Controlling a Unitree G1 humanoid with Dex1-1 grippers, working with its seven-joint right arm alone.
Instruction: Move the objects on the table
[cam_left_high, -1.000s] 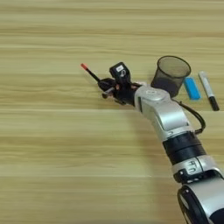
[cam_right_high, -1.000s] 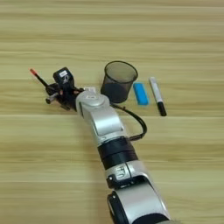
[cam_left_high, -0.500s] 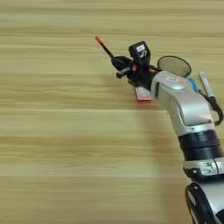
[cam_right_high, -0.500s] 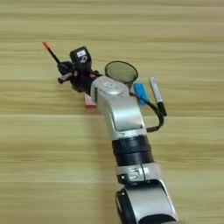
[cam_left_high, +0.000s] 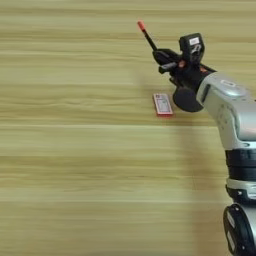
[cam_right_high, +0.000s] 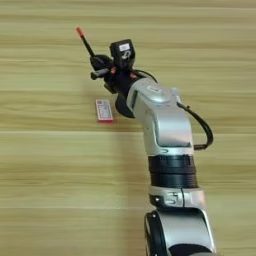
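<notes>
Pen (cam_right_high: 86, 44): lower end hidden inside the claw (cam_right_high: 101, 64), only red-tipped shaft shows. Silver forearm (cam_right_high: 162, 125) covers the counter (cam_right_high: 50, 190) behind it. Left eye view: arm cut off at right edge.

The flat white box with red edges (cam_left_high: 162, 104) lies flat on the table (cam_left_high: 75, 165). The thin red-and-black pen (cam_left_high: 148, 37) is beyond the box, its red tip pointing away.
</notes>
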